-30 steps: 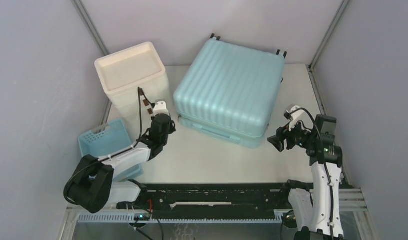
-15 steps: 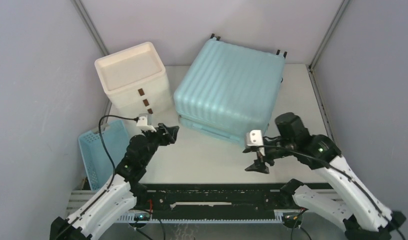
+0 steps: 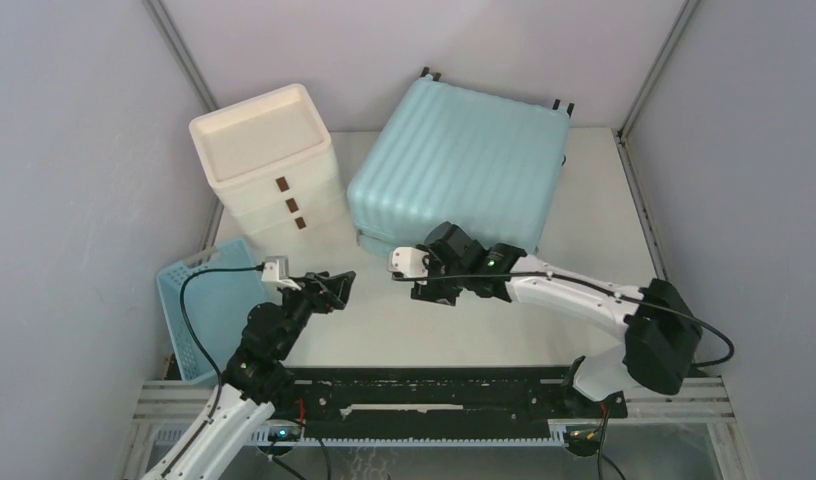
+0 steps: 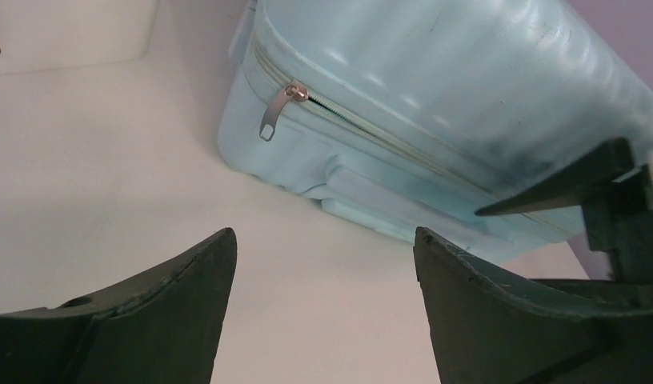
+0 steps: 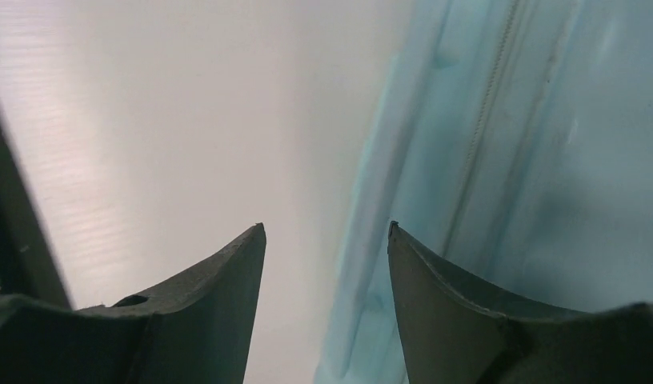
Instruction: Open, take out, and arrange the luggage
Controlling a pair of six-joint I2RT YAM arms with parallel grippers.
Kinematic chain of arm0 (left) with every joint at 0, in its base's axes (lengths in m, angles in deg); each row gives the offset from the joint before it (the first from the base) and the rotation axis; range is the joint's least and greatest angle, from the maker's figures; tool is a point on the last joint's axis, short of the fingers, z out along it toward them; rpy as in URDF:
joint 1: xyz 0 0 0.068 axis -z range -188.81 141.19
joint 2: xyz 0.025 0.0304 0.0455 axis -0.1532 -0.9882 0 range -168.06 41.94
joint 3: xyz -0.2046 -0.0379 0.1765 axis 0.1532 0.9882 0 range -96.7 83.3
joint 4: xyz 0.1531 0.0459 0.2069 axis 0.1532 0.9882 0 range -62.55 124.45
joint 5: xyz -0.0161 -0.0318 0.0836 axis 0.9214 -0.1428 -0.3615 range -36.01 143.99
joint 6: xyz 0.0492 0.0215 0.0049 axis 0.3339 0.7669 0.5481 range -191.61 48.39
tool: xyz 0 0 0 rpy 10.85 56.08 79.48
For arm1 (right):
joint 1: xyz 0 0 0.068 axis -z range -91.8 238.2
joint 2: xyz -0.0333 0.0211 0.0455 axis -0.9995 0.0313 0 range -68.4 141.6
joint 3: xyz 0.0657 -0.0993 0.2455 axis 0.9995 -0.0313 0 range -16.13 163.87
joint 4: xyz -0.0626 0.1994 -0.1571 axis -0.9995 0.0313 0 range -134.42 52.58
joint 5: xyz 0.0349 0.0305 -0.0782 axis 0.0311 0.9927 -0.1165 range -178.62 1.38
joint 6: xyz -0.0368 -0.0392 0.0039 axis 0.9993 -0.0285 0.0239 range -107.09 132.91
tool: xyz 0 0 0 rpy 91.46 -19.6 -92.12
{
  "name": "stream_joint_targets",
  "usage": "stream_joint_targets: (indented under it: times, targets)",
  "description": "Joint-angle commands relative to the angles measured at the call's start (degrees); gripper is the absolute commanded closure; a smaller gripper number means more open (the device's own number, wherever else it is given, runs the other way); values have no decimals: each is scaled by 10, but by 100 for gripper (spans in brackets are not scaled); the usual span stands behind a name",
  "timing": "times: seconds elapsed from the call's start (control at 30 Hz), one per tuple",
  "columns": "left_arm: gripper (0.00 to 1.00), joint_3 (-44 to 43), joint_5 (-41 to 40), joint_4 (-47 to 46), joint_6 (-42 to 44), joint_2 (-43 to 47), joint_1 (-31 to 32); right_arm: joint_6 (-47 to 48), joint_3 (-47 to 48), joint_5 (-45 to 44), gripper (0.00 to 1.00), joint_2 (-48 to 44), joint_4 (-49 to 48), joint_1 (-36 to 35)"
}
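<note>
A smooth white table (image 3: 404, 330) between plain grey walls (image 3: 74, 150). The luggage (image 3: 459, 170), a glossy, ribbed light-blue shell with rounded corners, lies flat and zipped at the far side. Just before its front edge, my left gripper (image 4: 323, 240) and right gripper (image 5: 327, 228) both gape wide, holding nothing. A metal zip pull (image 4: 277, 108) hangs on its front-left corner. Left of it are a white drawer unit (image 3: 269, 160) and a blue lattice basket (image 3: 209, 300).

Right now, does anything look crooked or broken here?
Nothing looks broken. The luggage lies flat and closed, turned at a slant to the table edge.
</note>
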Motion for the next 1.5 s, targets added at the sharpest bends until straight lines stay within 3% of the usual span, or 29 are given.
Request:
stream_joint_targets:
  times: [0.0, 0.27, 0.5, 0.63, 0.77, 0.97, 1.07, 1.2, 1.47]
  targets:
    - [15, 20, -8, 17, -16, 39, -2, -16, 19, -94, 35, 38, -105, 2]
    - [18, 40, 31, -29, 5, 32, -3, -26, 18, -122, 49, 111, -115, 10]
    - [26, 59, 99, -135, 24, -39, 4, -44, 17, -53, 87, 92, -51, 38]
    - [27, 55, 105, -173, 48, -91, 47, -41, -12, 10, 99, 33, -14, 73]
    - [26, 55, 90, -213, 65, -143, 106, -23, -59, 53, 100, -36, 19, 110]
    - [26, 82, 106, -290, 44, -175, 115, 28, -138, 129, 100, -160, 72, 182]
    - [26, 71, 101, -320, 60, -204, 152, 27, -166, 157, 100, -206, 84, 192]
    - [26, 32, 79, -344, 56, -287, 183, 24, -182, 194, 100, -229, 89, 198]
    - [29, 4, 125, -533, 11, -487, 183, 25, -182, 203, 100, -236, 92, 212]
